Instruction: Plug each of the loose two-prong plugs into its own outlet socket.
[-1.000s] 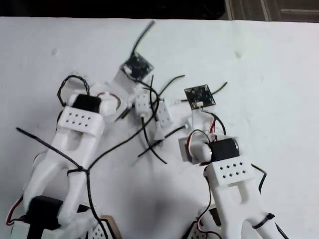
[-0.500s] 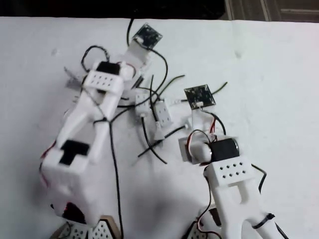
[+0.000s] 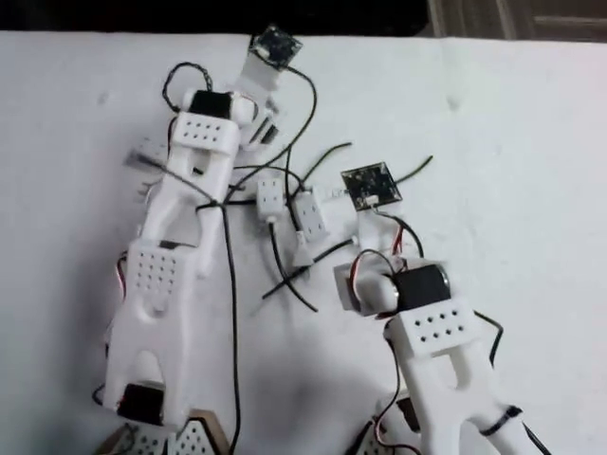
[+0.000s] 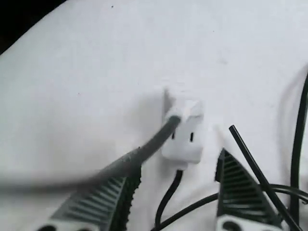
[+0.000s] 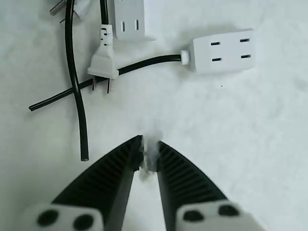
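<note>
My left gripper (image 4: 180, 161) is open, and a small white outlet socket (image 4: 185, 134) with a black cord lies just beyond its fingertips; a blurred grey cable crosses in front of one finger (image 4: 108, 197). My right gripper (image 5: 149, 144) is shut just above the table, with nothing held. Ahead of it lie a white two-prong plug (image 5: 103, 60) on a black cord, a double outlet socket (image 5: 224, 48) and a second socket (image 5: 130, 19). From above, two sockets (image 3: 272, 194) (image 3: 310, 216) and the plug (image 3: 302, 251) sit between the left arm (image 3: 204, 142) and the right arm (image 3: 427, 327).
Loose black cords (image 3: 285, 275) cross the middle of the white table (image 3: 512, 123). Another small grey piece (image 3: 142, 156) lies beside the left arm. The table's far edge (image 3: 379, 36) runs close behind the left wrist camera.
The left arm has swung up and stretched out toward the table's far edge. The right arm has shifted slightly to the left and stayed shut.
</note>
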You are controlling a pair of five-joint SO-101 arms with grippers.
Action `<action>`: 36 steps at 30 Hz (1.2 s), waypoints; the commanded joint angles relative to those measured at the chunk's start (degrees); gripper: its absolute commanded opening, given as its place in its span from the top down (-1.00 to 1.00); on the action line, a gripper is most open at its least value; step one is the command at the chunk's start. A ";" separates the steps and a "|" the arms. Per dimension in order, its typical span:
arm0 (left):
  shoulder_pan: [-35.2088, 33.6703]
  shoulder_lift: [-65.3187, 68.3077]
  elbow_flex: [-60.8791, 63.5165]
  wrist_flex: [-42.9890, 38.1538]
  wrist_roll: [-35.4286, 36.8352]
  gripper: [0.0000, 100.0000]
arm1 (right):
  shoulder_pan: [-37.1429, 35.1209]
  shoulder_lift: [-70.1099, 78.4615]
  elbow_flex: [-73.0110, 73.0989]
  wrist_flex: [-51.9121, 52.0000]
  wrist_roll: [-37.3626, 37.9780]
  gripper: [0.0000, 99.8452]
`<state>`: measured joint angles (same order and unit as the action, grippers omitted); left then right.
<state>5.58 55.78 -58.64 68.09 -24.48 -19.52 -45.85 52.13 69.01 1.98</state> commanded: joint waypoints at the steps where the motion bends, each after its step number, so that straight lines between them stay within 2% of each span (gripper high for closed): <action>1: -0.75 1.71 -14.59 9.41 0.44 0.45 | -0.40 -0.84 -2.11 -0.75 0.00 0.97; 5: -0.84 3.82 -25.85 17.58 0.44 0.45 | -0.31 -0.84 -2.11 -0.75 0.00 0.97; 9: -0.84 4.44 -37.98 29.19 0.53 0.45 | -0.22 -0.84 -2.11 -0.75 0.00 0.97; 12: -0.57 1.36 -37.10 33.76 0.53 0.48 | -0.40 -0.84 -2.11 -0.75 0.00 0.97; 17: -2.15 -0.57 -37.10 34.46 0.53 0.68 | -0.40 -0.84 -2.11 -0.75 0.00 0.97; 26: -4.35 -2.59 -36.92 34.73 0.53 0.68 | -0.66 -0.75 -1.93 -0.75 -0.18 0.96; 30: -5.23 -8.31 -31.03 34.73 0.70 0.68 | -2.15 -0.75 -1.93 -1.10 -0.44 0.96; 36: -4.62 -28.88 -7.03 34.46 2.02 0.68 | -4.70 -0.75 1.32 -4.79 -0.44 0.96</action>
<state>0.84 44.00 -80.18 102.37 -23.16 -23.47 -45.85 53.27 66.55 1.98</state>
